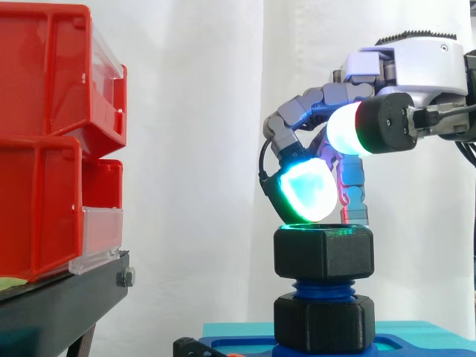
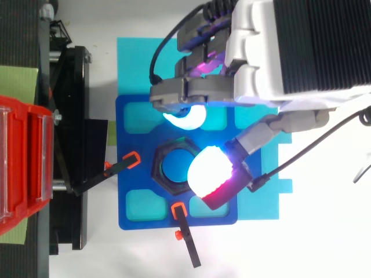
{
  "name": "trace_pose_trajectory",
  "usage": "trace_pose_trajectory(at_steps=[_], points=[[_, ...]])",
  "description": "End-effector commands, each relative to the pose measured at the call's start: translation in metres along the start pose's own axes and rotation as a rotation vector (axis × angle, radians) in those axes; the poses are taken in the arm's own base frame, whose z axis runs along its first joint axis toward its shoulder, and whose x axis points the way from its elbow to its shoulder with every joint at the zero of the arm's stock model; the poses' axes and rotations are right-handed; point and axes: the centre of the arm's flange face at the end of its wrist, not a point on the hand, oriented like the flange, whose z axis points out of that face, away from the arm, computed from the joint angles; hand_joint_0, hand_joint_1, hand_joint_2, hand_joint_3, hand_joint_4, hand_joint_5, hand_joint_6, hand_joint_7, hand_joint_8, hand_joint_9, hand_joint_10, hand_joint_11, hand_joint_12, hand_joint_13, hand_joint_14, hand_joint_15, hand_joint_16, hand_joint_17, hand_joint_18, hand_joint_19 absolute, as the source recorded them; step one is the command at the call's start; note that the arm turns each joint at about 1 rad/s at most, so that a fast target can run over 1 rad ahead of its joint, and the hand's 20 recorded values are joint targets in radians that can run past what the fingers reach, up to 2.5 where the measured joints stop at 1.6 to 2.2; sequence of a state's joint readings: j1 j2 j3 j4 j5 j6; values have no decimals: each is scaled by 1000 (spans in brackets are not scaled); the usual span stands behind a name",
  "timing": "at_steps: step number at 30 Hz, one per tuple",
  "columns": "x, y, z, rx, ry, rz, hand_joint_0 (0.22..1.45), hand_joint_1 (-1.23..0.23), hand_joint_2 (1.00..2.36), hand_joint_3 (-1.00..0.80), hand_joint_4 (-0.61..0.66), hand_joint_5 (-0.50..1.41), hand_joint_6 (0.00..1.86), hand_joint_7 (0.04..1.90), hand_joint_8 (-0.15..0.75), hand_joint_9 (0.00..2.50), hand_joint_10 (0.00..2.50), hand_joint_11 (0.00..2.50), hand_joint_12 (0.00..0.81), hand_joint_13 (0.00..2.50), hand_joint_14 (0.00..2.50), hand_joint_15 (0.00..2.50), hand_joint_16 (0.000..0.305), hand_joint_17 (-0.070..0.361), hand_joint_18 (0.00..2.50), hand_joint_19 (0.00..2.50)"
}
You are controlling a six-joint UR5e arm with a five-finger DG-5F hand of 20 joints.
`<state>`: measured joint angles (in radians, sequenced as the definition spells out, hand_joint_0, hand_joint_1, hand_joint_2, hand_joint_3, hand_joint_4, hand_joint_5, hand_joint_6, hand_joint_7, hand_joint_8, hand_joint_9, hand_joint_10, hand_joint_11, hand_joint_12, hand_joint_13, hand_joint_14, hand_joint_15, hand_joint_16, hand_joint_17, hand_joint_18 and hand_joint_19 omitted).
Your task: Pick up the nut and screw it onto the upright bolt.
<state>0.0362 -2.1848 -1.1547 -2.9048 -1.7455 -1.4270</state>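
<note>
A black hex nut [image 1: 323, 253] sits on top of the upright blue bolt [image 1: 323, 286], with a few threads showing below it and a second black hex collar [image 1: 323, 323] at the bolt's foot. From above, the nut [image 2: 162, 176] rings the bolt's blue top [image 2: 174, 165]. My hand [image 1: 416, 74] hovers over it from the right, fingers bent downward but spread. One glowing cyan-green pad [image 1: 309, 190] rests just at the nut's top rim, and another white pad [image 1: 346, 126] is well above it. Nothing is clasped.
The bolt stands on a blue plate [image 2: 133, 156] lying on a cyan mat [image 2: 133, 63]. Two black clamps with orange tips [image 2: 130, 159] [image 2: 182, 231] hold the plate. Stacked red bins [image 1: 44, 149] on a black stand [image 1: 59, 305] are to the left.
</note>
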Motion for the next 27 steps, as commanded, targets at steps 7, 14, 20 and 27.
trace_pose_trajectory(at_steps=[7, 14, 20, 27], points=[[-5, -12, -3, -8, -18, -15, 535, -306, 1000, -500, 182, -1, 505, 1161, 206, 1488, 3, 91, 120, 1047, 0, 0, 19, 43, 815, 284], [-5, -8, 2, -18, -44, -26, 525, -293, 1000, -500, 182, -59, 504, 887, 196, 1295, 2, 31, 138, 945, 0, 0, 22, 49, 731, 274], [9, -3, 11, -26, -52, -26, 517, -278, 1000, -500, 148, -87, 502, 729, 189, 1129, 0, 0, 150, 840, 0, 0, 23, 51, 613, 213], [16, 15, 17, -52, -32, -19, 514, -268, 1000, -500, 155, -87, 502, 699, 181, 1085, 0, 0, 150, 815, 0, 0, 22, 50, 566, 198]])
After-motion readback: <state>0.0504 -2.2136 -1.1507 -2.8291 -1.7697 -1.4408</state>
